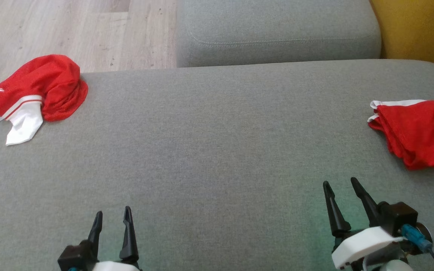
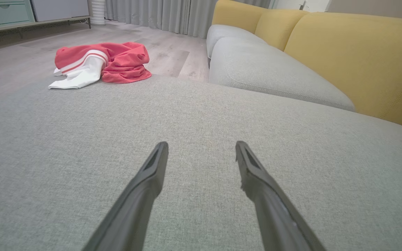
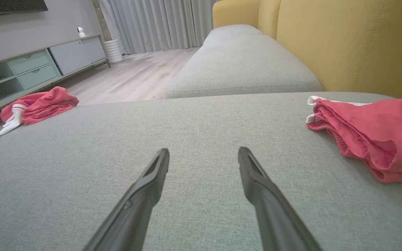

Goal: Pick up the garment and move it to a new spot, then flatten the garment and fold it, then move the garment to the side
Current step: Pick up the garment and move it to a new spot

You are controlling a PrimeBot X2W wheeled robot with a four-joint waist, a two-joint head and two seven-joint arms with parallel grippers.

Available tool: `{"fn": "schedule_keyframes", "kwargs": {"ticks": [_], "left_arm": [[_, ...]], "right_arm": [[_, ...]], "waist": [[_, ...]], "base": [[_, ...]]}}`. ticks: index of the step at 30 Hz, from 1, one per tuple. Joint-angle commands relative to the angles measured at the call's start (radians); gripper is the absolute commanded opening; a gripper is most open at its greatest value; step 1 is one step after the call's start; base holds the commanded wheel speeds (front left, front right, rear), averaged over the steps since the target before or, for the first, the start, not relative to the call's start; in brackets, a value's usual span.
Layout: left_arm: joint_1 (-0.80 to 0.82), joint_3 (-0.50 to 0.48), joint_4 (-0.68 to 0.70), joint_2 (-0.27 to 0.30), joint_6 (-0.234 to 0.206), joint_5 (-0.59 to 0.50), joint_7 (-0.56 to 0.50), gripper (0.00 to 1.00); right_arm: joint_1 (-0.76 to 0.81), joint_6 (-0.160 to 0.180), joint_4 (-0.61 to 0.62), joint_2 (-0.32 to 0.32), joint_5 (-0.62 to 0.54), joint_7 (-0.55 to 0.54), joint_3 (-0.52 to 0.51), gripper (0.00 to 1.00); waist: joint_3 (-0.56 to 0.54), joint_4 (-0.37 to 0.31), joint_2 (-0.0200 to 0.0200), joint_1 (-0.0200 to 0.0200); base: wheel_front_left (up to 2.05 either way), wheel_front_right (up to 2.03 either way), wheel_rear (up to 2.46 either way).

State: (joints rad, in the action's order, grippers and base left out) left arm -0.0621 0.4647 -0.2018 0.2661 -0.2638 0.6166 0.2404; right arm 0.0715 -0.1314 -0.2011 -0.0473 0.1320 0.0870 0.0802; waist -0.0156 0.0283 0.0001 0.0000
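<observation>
A crumpled red garment with white trim (image 1: 38, 92) lies bunched at the far left corner of the grey sofa seat (image 1: 209, 143); it also appears in the left wrist view (image 2: 99, 62) and the right wrist view (image 3: 35, 106). A second red garment with a white edge (image 1: 416, 130) lies folded at the right edge of the seat, close to my right gripper (image 3: 368, 136). My left gripper (image 1: 112, 213) is open at the lower left above bare cushion (image 2: 201, 144). My right gripper (image 1: 339, 182) is open at the lower right, holding nothing (image 3: 203, 151).
A second grey seat cushion (image 1: 277, 32) adjoins the far edge, with a yellow backrest (image 1: 416, 28) on the right. Wooden floor (image 1: 62, 30) lies beyond the left corner. A low cabinet (image 3: 30, 68) and curtains (image 3: 159, 24) stand across the room.
</observation>
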Motion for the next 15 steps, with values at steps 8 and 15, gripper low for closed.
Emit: {"fn": "schedule_keyframes", "kwargs": {"ticks": [8,15], "left_arm": [[0.044,-0.02,0.022,0.011,0.006,0.002,0.011,1.0],[0.048,-0.014,0.022,0.008,0.006,0.002,0.009,1.0]], "right_arm": [[-0.017,0.001,0.051,-0.003,-0.005,0.01,0.015,1.0],[-0.007,0.001,0.058,-0.003,-0.01,0.009,0.006,1.0]], "waist": [[0.0,0.003,-0.0001,0.0],[-0.003,0.053,-0.0001,0.0]], "base": [[0.0,0.0,0.0],[0.0,0.0,0.0]]}}
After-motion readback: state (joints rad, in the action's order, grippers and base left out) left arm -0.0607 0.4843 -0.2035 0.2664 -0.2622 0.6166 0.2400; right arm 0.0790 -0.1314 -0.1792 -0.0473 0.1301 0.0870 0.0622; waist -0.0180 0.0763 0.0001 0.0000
